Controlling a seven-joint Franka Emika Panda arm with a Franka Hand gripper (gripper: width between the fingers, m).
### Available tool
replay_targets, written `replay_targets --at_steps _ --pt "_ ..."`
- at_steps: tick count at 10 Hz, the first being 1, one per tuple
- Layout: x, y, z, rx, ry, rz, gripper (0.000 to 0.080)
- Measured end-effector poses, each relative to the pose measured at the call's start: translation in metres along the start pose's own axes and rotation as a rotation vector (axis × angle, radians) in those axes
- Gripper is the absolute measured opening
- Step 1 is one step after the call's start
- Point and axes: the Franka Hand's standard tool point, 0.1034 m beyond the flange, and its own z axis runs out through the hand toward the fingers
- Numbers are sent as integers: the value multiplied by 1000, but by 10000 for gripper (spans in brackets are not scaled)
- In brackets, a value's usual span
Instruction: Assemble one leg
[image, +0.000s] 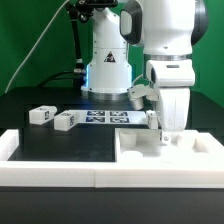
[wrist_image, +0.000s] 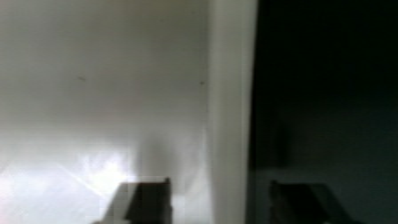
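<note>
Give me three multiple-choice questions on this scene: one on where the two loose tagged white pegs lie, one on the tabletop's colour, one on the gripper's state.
1. Where do the two small stubby white plastic pegs with square tag markers lie?
A. on the tabletop, toward the exterior view's left of the marker board
B. on the large flat white panel
C. on top of the marker board

2. What colour is the tabletop?
A. white
B. black
C. green

3. How do the jaws of the gripper stand?
A. shut on a peg
B. shut on the edge of the white panel
C. shut on a cable

Answers:
1 A: both pegs rest on the table, left of the board in the exterior view.
2 B: the surface around the pegs is black.
3 B: the wrist view shows the white panel's edge between the fingertips.
</note>
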Motion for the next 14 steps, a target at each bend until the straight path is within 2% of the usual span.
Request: replay_targets --at_steps 1,2,3,4,9,12,13,14 --pt "0 0 0 0 0 0 393" --pt "0 0 0 0 0 0 393" --pt "0 0 0 0 0 0 568" --pt "0 0 0 0 0 0 624" --pt "0 0 0 -1 0 1 649" --pt "1 -10 -30 -38 -7 69 649" --pt "1 -17 -39 -43 -11 127 649" --pt "0 -21 -42 -41 -13 173 649"
